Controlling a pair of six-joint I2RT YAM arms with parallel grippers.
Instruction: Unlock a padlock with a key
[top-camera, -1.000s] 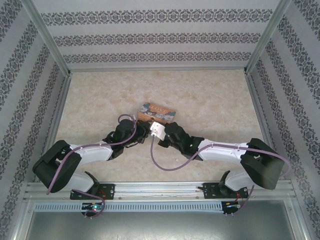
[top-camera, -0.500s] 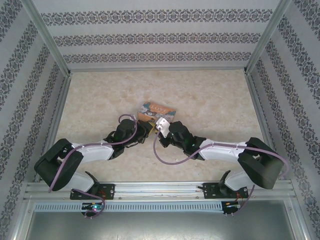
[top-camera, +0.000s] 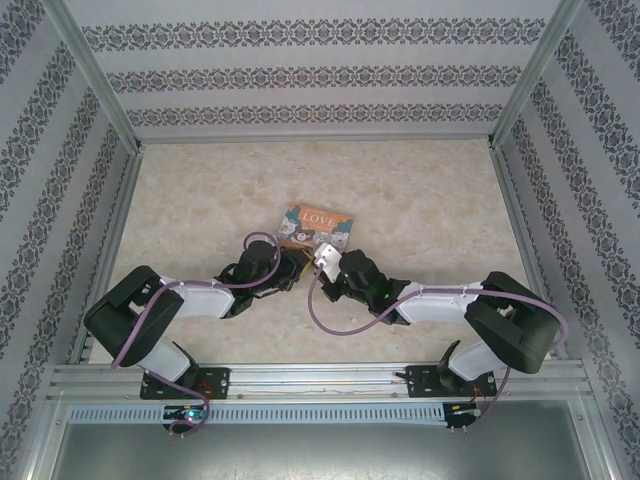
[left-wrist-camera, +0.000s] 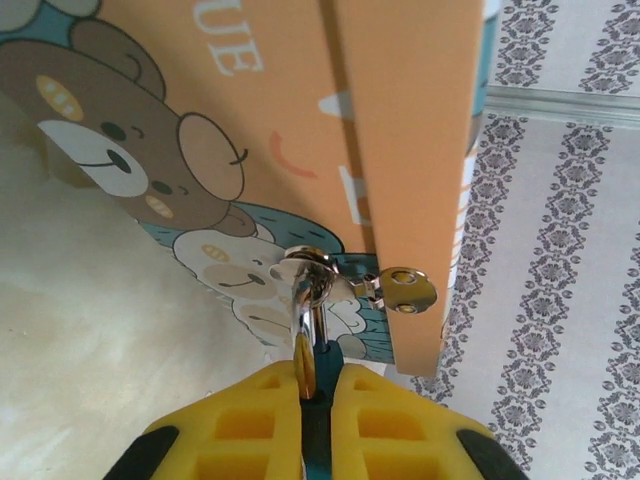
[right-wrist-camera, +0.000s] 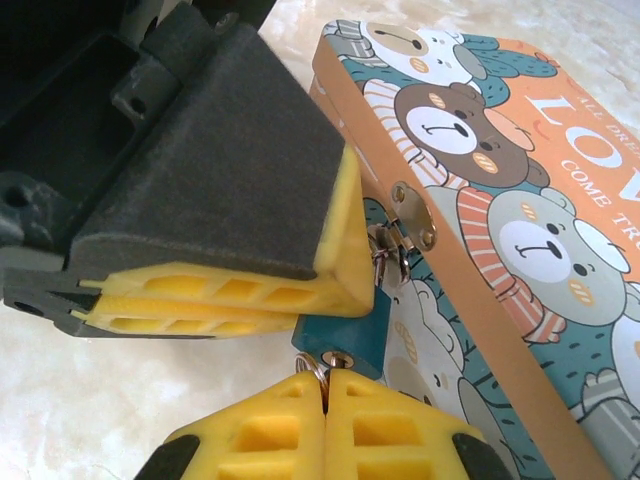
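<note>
Jaws of the left gripper are clamped on the teal padlock, hung by its silvery shackle from the box, while those of the right gripper are pinched together on the key.

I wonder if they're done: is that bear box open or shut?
Shut: the box has its clasp folded down, with the padlock's loop through it.

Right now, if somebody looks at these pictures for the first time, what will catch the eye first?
The bright orange-and-teal box with cartoon bears stands out first, at the middle of the table. At its clasp hangs a tiny teal padlock, pinched by the left gripper, while the right gripper is shut on the small silvery key right under the padlock's body.
</note>
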